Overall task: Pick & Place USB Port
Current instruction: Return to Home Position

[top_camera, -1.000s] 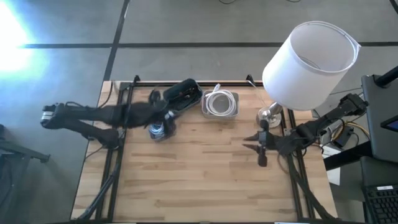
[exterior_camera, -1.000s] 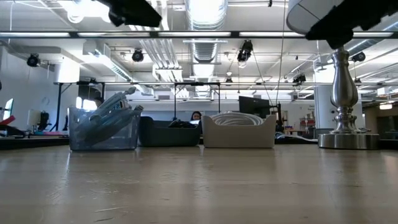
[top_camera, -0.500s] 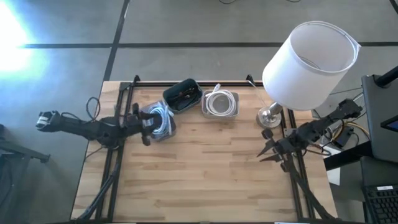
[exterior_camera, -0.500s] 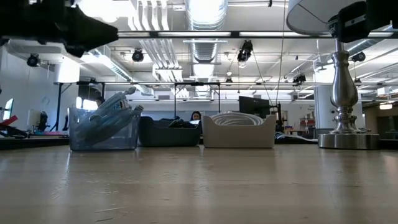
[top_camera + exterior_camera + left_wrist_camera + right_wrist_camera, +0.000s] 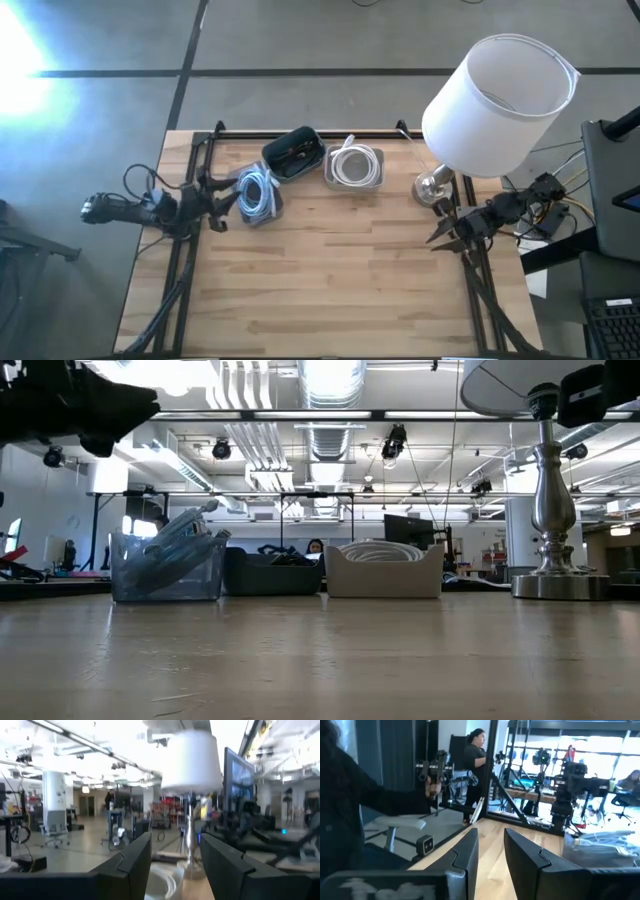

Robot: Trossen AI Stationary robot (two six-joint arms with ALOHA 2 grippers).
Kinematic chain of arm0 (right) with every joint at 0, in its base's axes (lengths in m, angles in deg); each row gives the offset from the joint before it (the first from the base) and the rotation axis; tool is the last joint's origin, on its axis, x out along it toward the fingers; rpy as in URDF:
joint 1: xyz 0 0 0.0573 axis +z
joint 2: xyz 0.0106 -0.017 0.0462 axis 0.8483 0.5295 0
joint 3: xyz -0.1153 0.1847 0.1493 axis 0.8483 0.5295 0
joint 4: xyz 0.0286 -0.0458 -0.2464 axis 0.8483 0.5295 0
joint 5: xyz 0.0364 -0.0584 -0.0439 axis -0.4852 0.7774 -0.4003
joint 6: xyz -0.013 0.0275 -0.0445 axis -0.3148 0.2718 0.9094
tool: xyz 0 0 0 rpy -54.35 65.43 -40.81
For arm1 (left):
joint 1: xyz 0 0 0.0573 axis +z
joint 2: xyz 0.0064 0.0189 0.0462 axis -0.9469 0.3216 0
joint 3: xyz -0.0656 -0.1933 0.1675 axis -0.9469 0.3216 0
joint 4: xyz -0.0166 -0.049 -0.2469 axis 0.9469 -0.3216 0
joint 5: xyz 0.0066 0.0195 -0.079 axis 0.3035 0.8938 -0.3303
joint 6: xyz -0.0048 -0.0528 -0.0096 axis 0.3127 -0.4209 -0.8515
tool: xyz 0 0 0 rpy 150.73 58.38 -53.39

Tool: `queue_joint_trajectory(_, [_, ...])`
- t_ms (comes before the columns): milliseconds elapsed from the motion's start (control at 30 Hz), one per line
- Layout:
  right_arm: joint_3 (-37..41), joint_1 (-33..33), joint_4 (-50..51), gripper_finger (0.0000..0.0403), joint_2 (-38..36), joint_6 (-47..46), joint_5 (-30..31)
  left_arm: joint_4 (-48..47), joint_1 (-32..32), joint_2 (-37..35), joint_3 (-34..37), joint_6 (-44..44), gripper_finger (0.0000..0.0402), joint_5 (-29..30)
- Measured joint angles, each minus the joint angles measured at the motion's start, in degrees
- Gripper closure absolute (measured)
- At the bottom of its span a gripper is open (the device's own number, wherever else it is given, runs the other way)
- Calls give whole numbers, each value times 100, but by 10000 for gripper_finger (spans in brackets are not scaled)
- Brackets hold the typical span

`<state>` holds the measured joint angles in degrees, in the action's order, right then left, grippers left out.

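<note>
Three small bins stand in a row at the table's far side: a clear bin (image 5: 258,195) of coiled bluish cables, a black bin (image 5: 293,152) and a pale bin (image 5: 353,166) holding a white coiled cable. They also show in the low view as the clear bin (image 5: 165,565), black bin (image 5: 272,572) and pale bin (image 5: 385,568). I cannot make out a single USB part. My left gripper (image 5: 215,198) is open and empty at the table's left edge, beside the clear bin; its fingers (image 5: 131,862) stand apart. My right gripper (image 5: 440,233) is open and empty at the right edge.
A table lamp with a large white shade (image 5: 500,100) and a metal base (image 5: 432,185) stands at the far right, close to my right arm. Bare wooden tabletop (image 5: 330,280) fills the middle and near side. People show in the room beyond (image 5: 475,750).
My left gripper has drawn back from over the bins toward the table's left edge, uncovering the clear bin. My right gripper has drawn back toward the table's right edge. The bins have stayed in place.
</note>
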<state>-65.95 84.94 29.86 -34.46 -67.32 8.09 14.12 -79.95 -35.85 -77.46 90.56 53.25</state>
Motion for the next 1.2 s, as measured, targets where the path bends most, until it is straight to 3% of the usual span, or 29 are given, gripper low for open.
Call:
queue_joint_trajectory(567, [808, -251, -1143, 317, 2, 448, -694, -266, 175, -298, 73, -32, 229, -227])
queue_joint_trajectory(767, [847, -628, -1170, 314, 2, 522, -746, -657, 189, -303, 77, -444, 229, -233])
queue_joint_trajectory(967, [847, -1094, -1162, 314, 18, 464, -1362, -647, 300, -298, 79, -353, 229, -123])
queue_joint_trajectory(1200, [847, -1651, -749, 316, 11, -160, -1302, -1072, 516, -296, 84, -409, 230, -111])
